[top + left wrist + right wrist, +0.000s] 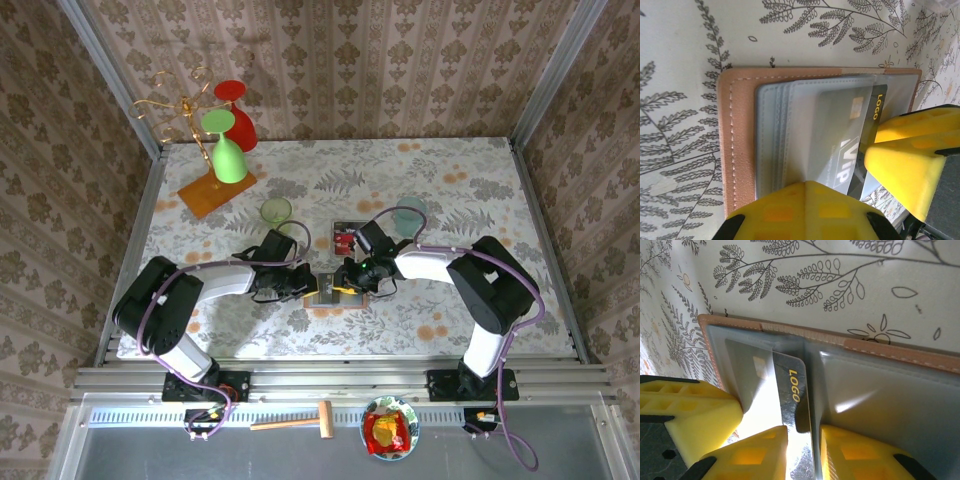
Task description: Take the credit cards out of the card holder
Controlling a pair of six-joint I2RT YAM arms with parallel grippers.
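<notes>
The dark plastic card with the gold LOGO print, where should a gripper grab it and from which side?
Pinch the dark plastic card by its bare printed end, which juts from the translucent grey pocket over the fold of the tan leather wallet. Come from the fold side; the rest is sheathed.

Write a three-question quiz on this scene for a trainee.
1. True or false: the dark rectangular plastic card marked LOGO lies fully outside the tan leather bifold card holder with grey-blue pockets.
2. The yellow right pincer closes: A) on that card; B) on bare table; C) on a glass.
3. Fill in: the card's large letters read ___.
Key: 1 false; 2 A; 3 VIP.
</notes>
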